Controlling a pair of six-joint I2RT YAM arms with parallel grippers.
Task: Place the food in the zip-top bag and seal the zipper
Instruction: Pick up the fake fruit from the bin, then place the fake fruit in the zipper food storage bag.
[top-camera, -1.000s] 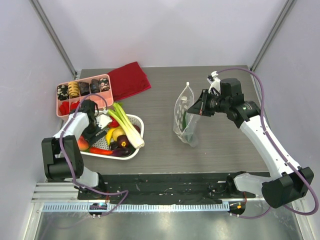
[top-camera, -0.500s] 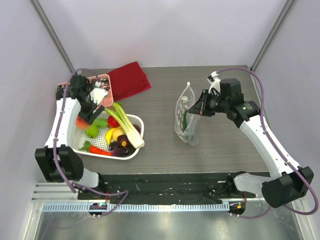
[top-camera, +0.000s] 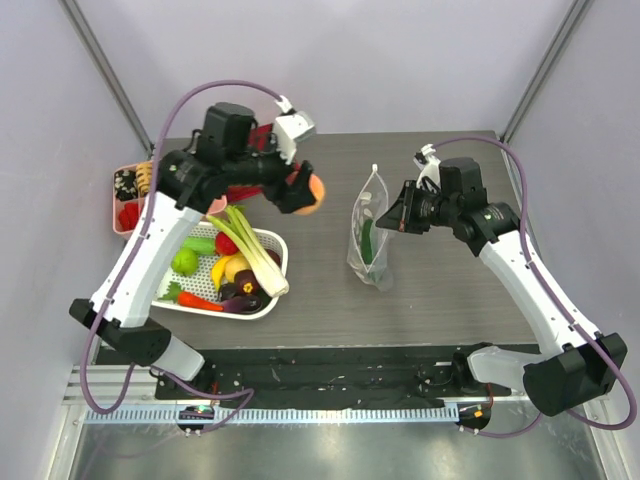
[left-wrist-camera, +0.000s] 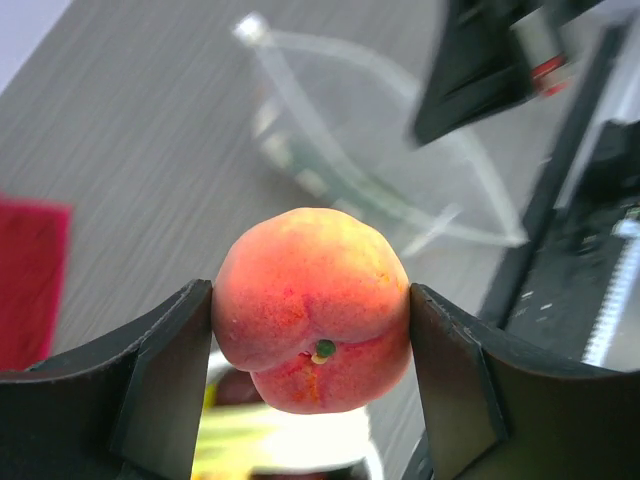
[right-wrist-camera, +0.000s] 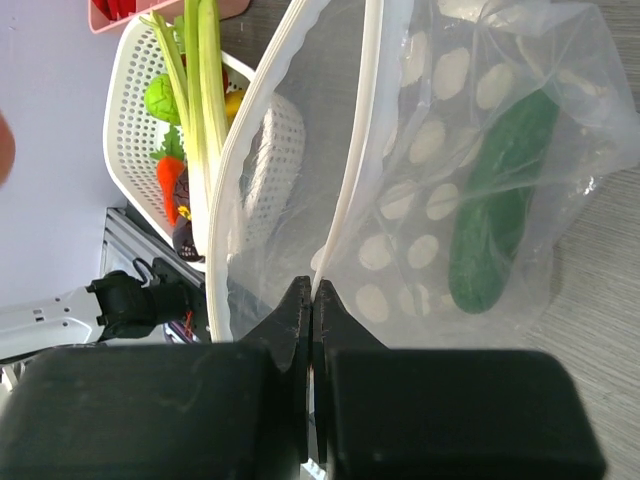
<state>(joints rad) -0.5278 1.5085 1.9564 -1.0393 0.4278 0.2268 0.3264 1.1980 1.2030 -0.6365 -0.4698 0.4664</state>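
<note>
My left gripper (top-camera: 308, 190) (left-wrist-camera: 312, 310) is shut on a peach (top-camera: 312, 191) (left-wrist-camera: 313, 305), held in the air left of the zip-top bag (top-camera: 369, 235) (left-wrist-camera: 380, 170). The dotted clear bag stands upright with its mouth open. My right gripper (top-camera: 398, 215) (right-wrist-camera: 312, 290) is shut on the near lip of the bag, pinching the white zipper strip (right-wrist-camera: 345, 190). A green cucumber (top-camera: 369, 243) (right-wrist-camera: 497, 205) lies inside the bag. More food fills the white basket (top-camera: 281, 263) (right-wrist-camera: 125, 120): a leek (top-camera: 254, 250), banana (top-camera: 230, 268), tomato (top-camera: 227, 246) and eggplant (top-camera: 245, 292).
A pink compartment tray (top-camera: 127, 195) sits at the back left, partly behind the left arm. A red cloth (top-camera: 258, 165) (left-wrist-camera: 30, 280) lies behind the basket. The table's near edge carries a black strip (top-camera: 330, 365) between the arm bases.
My left arm rose out of the basket with the peach and swung right toward the bag. The right gripper and bag have stayed put.
</note>
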